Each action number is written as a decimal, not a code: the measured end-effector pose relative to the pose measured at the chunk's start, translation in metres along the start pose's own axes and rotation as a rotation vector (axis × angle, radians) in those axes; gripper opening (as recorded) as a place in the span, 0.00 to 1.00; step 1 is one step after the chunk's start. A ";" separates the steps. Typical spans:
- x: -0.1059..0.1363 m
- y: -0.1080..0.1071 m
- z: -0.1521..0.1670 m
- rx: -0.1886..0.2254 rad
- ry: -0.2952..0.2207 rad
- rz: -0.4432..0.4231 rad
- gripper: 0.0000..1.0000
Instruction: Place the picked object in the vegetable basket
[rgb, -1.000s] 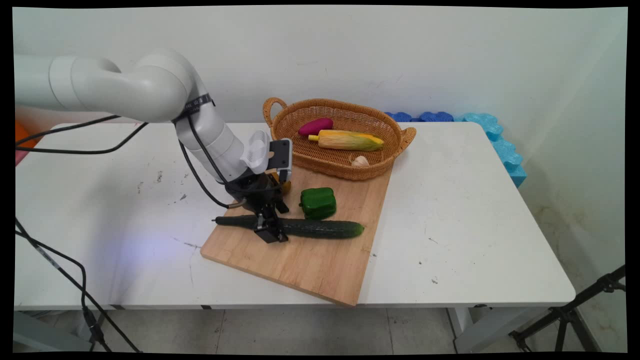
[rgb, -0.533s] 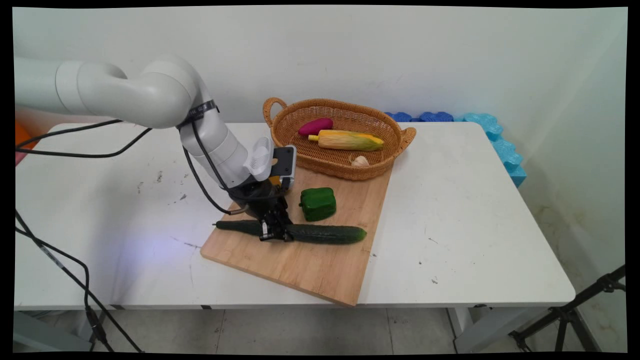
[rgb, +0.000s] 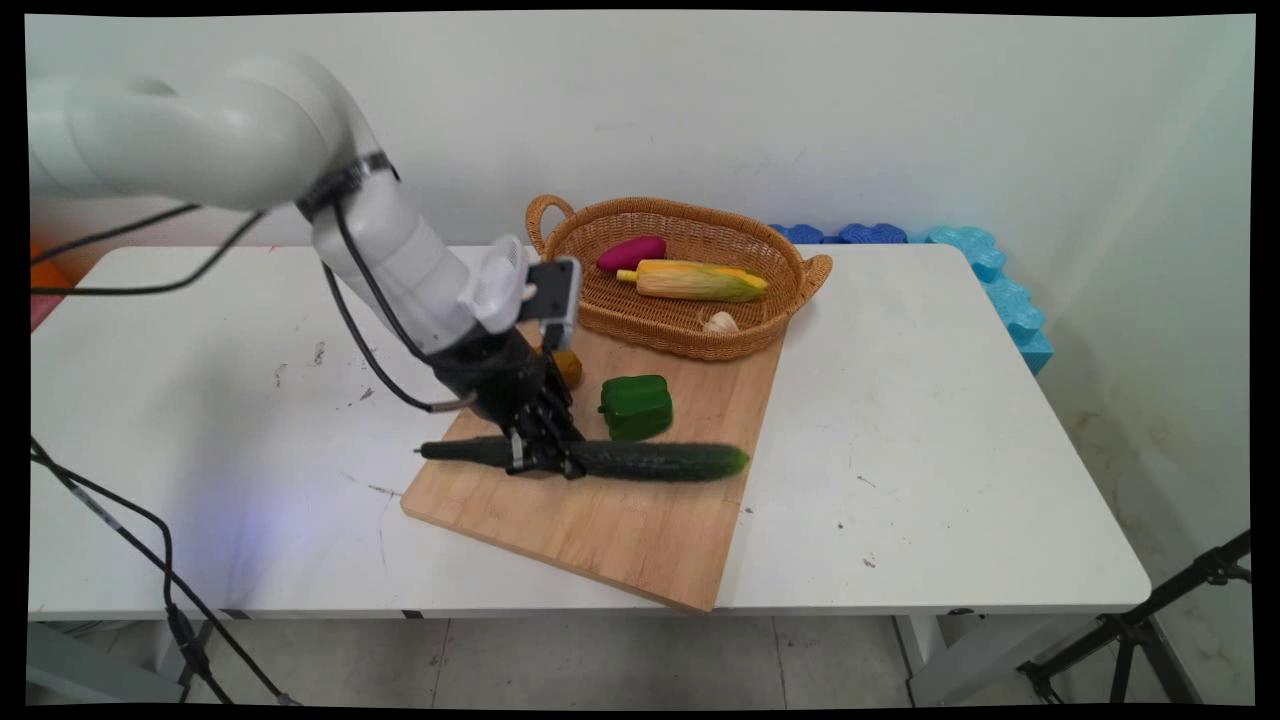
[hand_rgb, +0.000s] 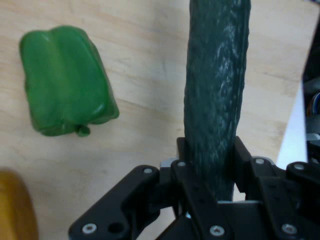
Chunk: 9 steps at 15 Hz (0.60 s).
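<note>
**Off-centre grip on a long cucumber, over a crowded board**

At left, white arm reaching down and to the right from the upper left, black cables hanging. Ends in a black gripper (rgb: 540, 462) low over the left part of a wooden cutting board (rgb: 620, 530) on a white table (rgb: 950, 400). Clamps both fingers around a dark green cucumber (rgb: 650, 462), with no gap visible at either side in the hand view. Grips well left of the middle, nearer the thin stem end, which pokes out past the board's left edge. Leaves the longer, heavier part reaching right across the board. Lifted a little off the wood.

Likely risk: sagging or twisting in the jaws under that long overhang, possibly slipping on the smooth, bumpy skin.

Just behind the gripper, a small yellow-orange item (rgb: 568, 368). Right of that, a green bell pepper (rgb: 636, 405), close behind the cucumber's middle and easily knocked by a swinging end.

Further back and right, a wicker basket (rgb: 640, 325) holding a purple vegetable (rgb: 631, 253), a corn cob (rgb: 700, 281) and a garlic bulb (rgb: 720, 322). Could catch a drooping tip on its rim.
</note>
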<state>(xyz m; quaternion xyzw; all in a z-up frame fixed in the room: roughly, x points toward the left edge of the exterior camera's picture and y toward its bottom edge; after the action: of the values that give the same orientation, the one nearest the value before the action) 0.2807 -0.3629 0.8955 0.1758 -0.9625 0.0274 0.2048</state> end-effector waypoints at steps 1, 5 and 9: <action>0.002 0.002 -0.008 0.000 0.003 -0.005 0.00; 0.013 0.005 -0.045 0.008 0.026 -0.035 0.00; 0.033 -0.005 -0.085 0.036 0.066 -0.072 0.00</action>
<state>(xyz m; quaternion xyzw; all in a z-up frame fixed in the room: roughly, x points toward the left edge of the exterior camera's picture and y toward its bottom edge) 0.2867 -0.3679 0.9864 0.2132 -0.9476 0.0432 0.2341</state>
